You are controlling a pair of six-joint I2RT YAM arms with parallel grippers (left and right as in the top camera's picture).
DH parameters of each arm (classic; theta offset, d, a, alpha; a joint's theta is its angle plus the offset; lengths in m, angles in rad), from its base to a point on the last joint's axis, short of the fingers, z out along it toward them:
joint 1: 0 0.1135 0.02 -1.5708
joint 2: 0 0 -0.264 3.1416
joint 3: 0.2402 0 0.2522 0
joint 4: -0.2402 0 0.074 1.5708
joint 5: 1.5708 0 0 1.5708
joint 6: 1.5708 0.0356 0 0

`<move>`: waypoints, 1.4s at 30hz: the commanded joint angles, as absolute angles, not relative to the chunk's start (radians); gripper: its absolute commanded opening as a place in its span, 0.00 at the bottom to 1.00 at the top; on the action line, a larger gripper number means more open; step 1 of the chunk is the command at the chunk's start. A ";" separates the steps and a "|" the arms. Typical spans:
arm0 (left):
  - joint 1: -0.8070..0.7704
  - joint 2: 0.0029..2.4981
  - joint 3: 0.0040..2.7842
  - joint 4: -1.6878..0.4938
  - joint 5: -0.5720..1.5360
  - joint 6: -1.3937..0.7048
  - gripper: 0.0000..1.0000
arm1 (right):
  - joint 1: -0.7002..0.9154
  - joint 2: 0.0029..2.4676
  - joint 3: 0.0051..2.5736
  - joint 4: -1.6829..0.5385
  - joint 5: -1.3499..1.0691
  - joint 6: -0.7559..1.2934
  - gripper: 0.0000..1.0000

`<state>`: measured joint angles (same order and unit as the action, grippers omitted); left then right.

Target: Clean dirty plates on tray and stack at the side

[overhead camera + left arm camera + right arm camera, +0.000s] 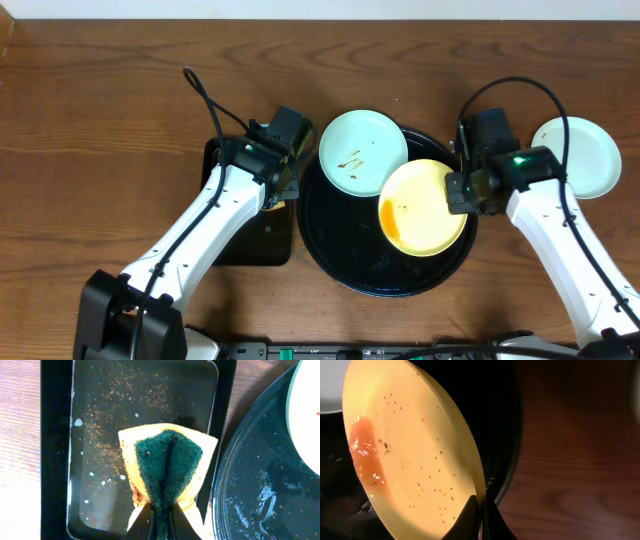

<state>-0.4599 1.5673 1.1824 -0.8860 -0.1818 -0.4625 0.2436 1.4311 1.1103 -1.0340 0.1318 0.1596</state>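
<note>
Overhead, the round black tray (335,262) sits mid-bench (100,110) below the raised yellow plate (425,210). The plate has an orange-brown smear on its left side and is tilted, its right rim clamped between the closed fingers of the right gripper (481,506). A mint plate (362,150) with brown streaks overlaps the tray's upper-left rim and meets the yellow one's edge. The second mint plate (590,160) rests on bare wood at far right, apart from the tray. The left gripper (161,512) is pinched on a folded green-and-yellow sponge (167,465) above the wet rectangular tray (54,460), just beside the round one
</note>
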 commanded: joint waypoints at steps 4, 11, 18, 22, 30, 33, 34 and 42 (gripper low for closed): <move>-0.455 1.575 1.173 -0.888 -0.182 -0.445 0.07 | 0.329 1.410 1.158 -1.047 0.361 0.270 0.01; -0.455 1.575 1.173 -0.888 -0.182 -0.445 0.07 | 0.412 1.410 1.279 -1.106 0.471 0.277 0.02; -0.455 1.575 1.173 -0.888 -0.182 -0.444 0.07 | 0.474 1.410 1.392 -1.197 0.572 0.276 0.01; -0.455 1.575 1.173 -0.888 -0.166 -0.437 0.07 | 0.482 1.410 1.412 -1.232 0.491 0.322 0.01; -0.455 1.575 1.173 -0.886 -0.164 -0.422 0.07 | 0.416 1.422 1.362 -1.335 0.284 0.658 0.61; -0.455 1.575 1.173 -0.887 -0.164 -0.419 0.07 | 0.403 1.422 1.319 -1.336 0.192 0.669 0.59; -0.455 1.575 1.173 -0.887 -0.164 -0.419 0.08 | 0.403 1.422 1.303 -1.335 0.181 0.684 0.61; -0.455 1.575 1.173 -0.886 -0.164 -0.409 0.07 | 0.374 1.421 1.130 -1.220 0.189 0.795 0.66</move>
